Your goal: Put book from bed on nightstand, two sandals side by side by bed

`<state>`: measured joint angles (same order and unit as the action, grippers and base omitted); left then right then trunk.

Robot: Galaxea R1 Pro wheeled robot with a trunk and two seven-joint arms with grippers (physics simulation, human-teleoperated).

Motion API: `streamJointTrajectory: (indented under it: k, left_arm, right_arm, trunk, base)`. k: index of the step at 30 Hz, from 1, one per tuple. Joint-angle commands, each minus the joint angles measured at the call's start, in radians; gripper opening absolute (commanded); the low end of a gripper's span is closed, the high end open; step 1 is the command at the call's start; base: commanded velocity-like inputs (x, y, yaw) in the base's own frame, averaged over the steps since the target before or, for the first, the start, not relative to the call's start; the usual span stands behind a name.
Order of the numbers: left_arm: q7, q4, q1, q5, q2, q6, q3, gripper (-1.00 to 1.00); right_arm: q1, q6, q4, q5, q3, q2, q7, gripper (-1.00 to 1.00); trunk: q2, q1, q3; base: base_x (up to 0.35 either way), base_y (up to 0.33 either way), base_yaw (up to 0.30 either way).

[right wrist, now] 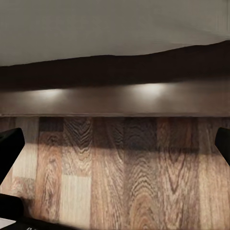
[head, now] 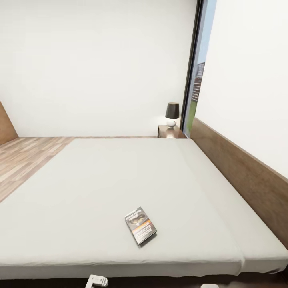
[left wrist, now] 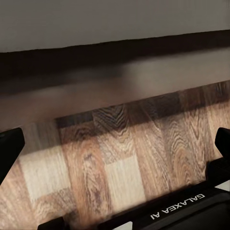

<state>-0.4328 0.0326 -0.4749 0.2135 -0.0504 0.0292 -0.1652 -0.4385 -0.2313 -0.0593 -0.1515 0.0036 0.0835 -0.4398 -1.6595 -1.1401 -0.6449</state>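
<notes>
The book (head: 140, 225) lies on the bed (head: 80, 192), seemingly beyond both jaws.

head view looks down across the bed (head: 120, 180); both wrist views face its frame, low, close.

The book (head: 140, 225) is lying on the bed (head: 100, 180) near its front edge. The nightstand (head: 171, 132) is standing behind the bed's far right corner, carrying a lamp (head: 172, 114).
</notes>
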Motion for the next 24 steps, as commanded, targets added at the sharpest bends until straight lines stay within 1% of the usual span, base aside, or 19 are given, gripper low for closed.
streamJointTrajectory:
  k: [1,24]
  left_arm:
    - [-0.003,0.0,-0.001,0.01,0.0,0.003,-0.008,1.0]
    - [-0.003,0.0,-0.001,0.01,0.0,0.003,-0.008,1.0]
  right_arm:
    - [-0.002,-0.005,-0.004,-0.01,0.001,0.0,-0.007,1.0]
    - [-0.002,-0.005,-0.004,-0.01,0.001,0.001,-0.007,1.0]
  trunk:
    - [-0.001,0.0,-0.001]
    - [-0.001,0.0,-0.001]
  base:
    - [0.0,0.0,0.013]
    - [0.0,0.0,0.001]
